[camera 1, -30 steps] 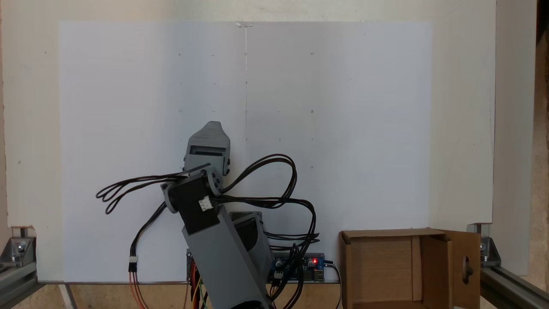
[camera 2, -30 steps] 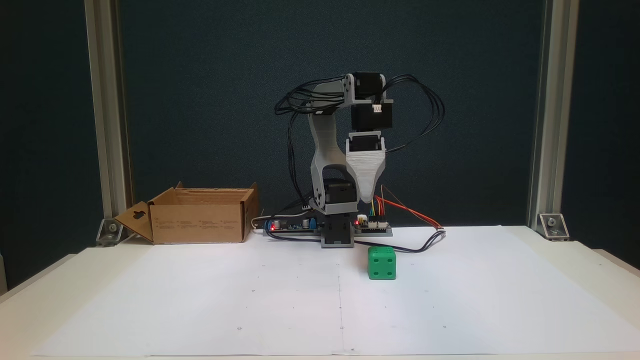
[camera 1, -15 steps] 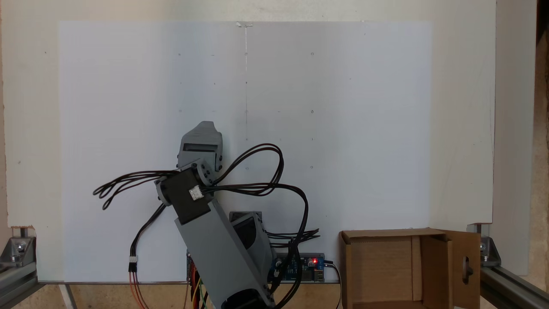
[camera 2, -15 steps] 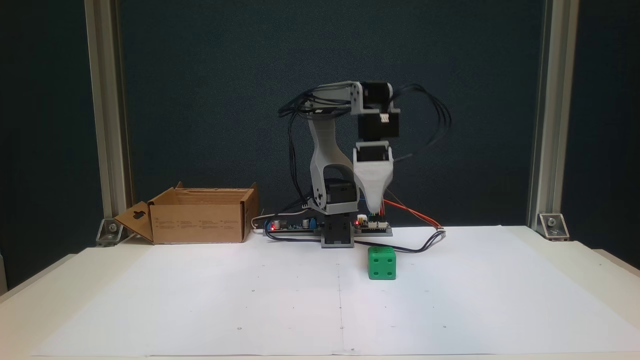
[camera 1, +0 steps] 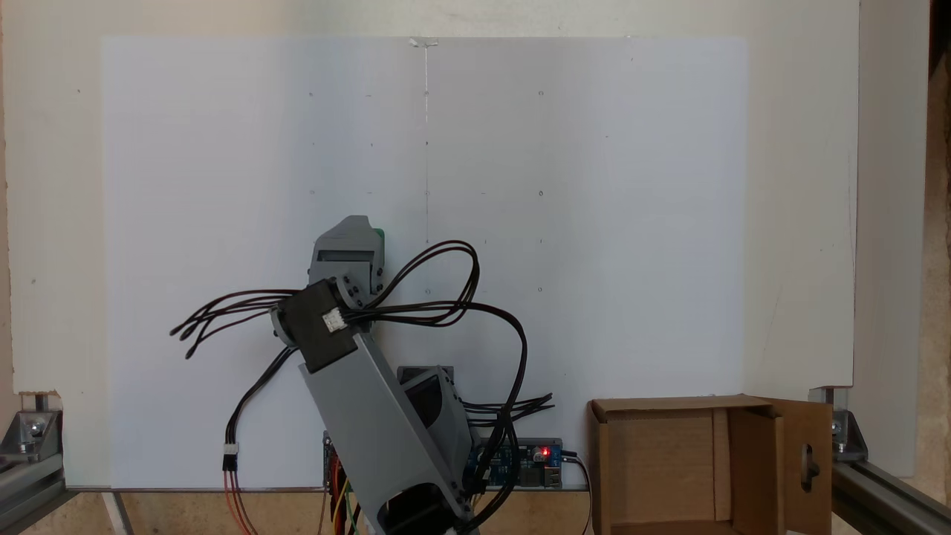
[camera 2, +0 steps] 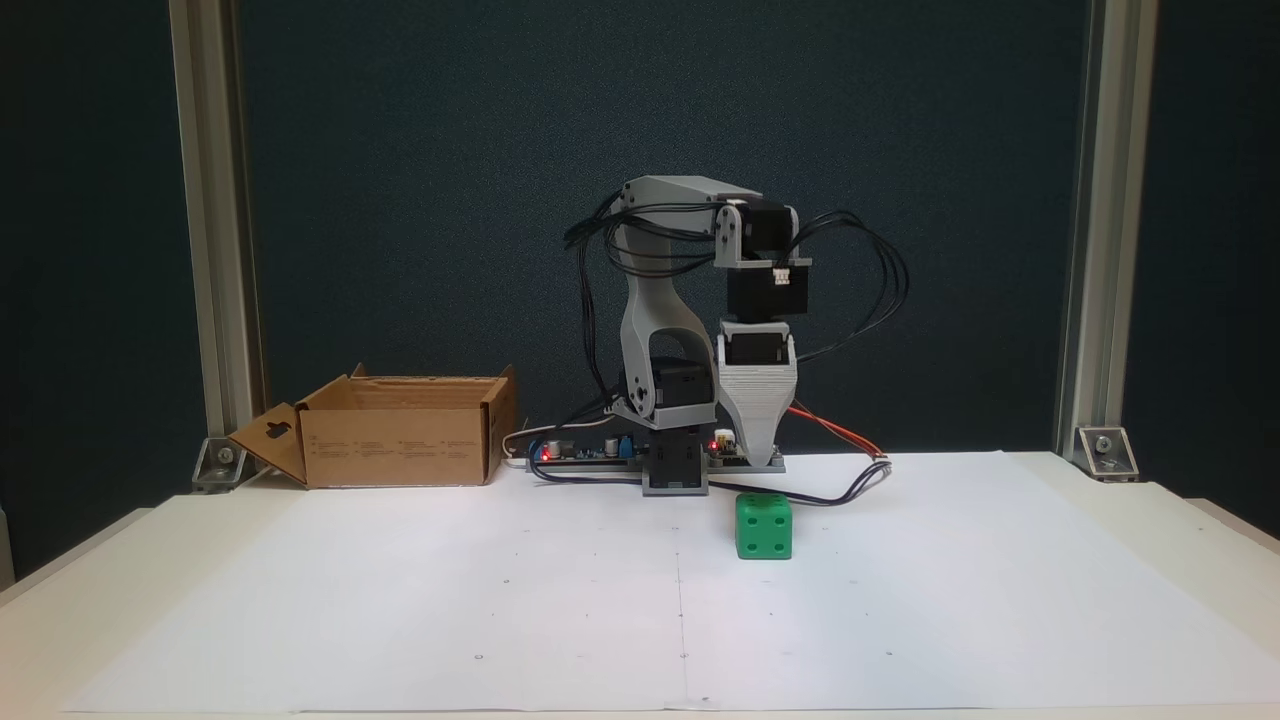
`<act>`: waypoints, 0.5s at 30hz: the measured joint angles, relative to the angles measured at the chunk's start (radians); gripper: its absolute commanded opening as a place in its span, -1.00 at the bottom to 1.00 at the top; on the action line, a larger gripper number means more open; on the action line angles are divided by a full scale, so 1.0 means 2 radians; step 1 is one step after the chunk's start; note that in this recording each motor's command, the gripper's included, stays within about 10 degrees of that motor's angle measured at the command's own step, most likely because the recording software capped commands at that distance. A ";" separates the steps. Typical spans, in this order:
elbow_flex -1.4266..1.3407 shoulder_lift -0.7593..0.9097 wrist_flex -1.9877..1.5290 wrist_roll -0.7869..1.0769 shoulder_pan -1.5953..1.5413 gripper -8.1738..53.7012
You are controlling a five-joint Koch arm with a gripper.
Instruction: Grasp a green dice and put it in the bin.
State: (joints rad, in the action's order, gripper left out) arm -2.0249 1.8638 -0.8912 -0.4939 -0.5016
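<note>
The dice [camera 2: 764,526] is seen as a small bright green cube with rounded edges; four recessed pips of the same green are shown on the face toward the camera. It rests flat on the white paper [camera 2: 500,600], in front of the arm's base [camera 2: 678,470] and slightly to its right in that fixed view. In a fixed view from above, only a green sliver [camera 1: 380,236] is seen at the right edge of the gripper head.

The arm is folded forward from the base, the wrist bent so that the gripper [camera 2: 766,460] points straight down. Its tip is held just above the dice, apart from it. One tapered grey jaw is presented to both cameras; whether the jaws are parted or closed cannot be told, and nothing is seen held.

The bin [camera 2: 400,440] stands well to the left of the base, its flaps open, the keyhole flap turned outward.
</note>
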 measured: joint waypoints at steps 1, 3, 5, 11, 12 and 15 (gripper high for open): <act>-0.001 -0.005 0.000 -0.001 0.000 0.67; -0.004 -0.007 0.001 -0.001 0.002 0.67; -0.004 -0.008 0.002 -0.001 0.005 0.67; -0.004 -0.021 0.028 -0.005 0.010 0.67; -0.004 -0.026 0.033 -0.008 0.010 0.67; -0.004 -0.032 0.043 -0.015 0.010 0.67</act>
State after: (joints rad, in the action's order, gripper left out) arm -2.0325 1.7994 -0.8053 -0.5246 -0.4817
